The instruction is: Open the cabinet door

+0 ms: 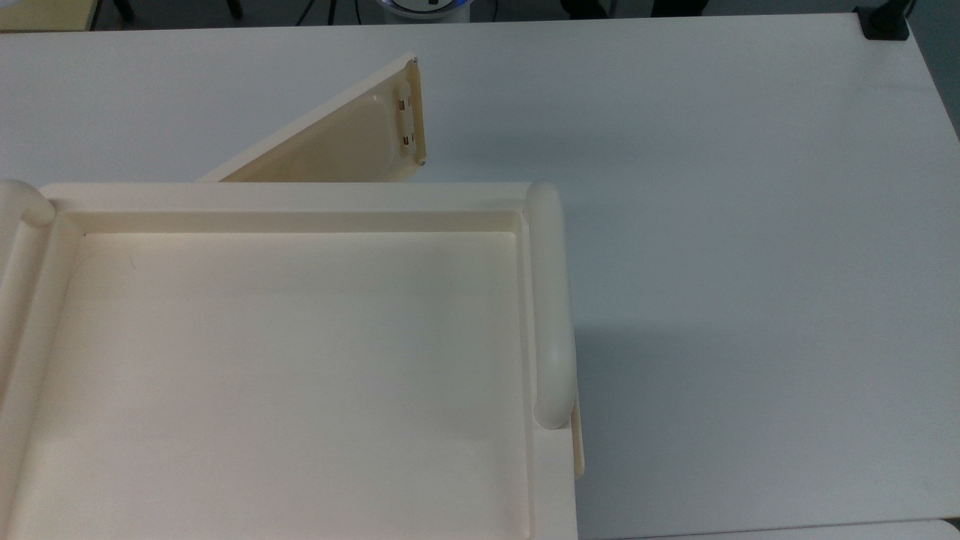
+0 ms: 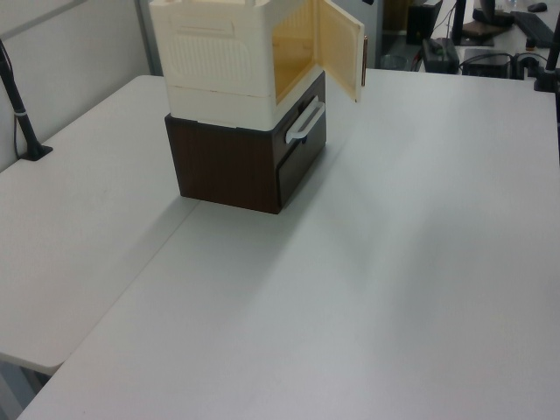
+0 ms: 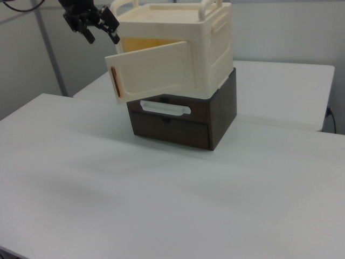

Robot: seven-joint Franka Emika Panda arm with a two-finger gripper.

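Cabinet door (image 3: 153,69) ajar; white table (image 1: 750,225); grey partition wall (image 3: 280,32).

The hand (image 3: 99,29) hangs high at the right view's upper left, fingers spread apart

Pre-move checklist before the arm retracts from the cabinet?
1. cabinet door swung well open: not yet.
2. gripper apart from the door edge: ok.
3. Gripper open, holding nothing: ok.
4. cabinet sits squarely on the dark drawer unit: ok.
5. Drawer handle untouched, drawer shut: ok.
6. Inside of cabinet free of items: cannot tell.
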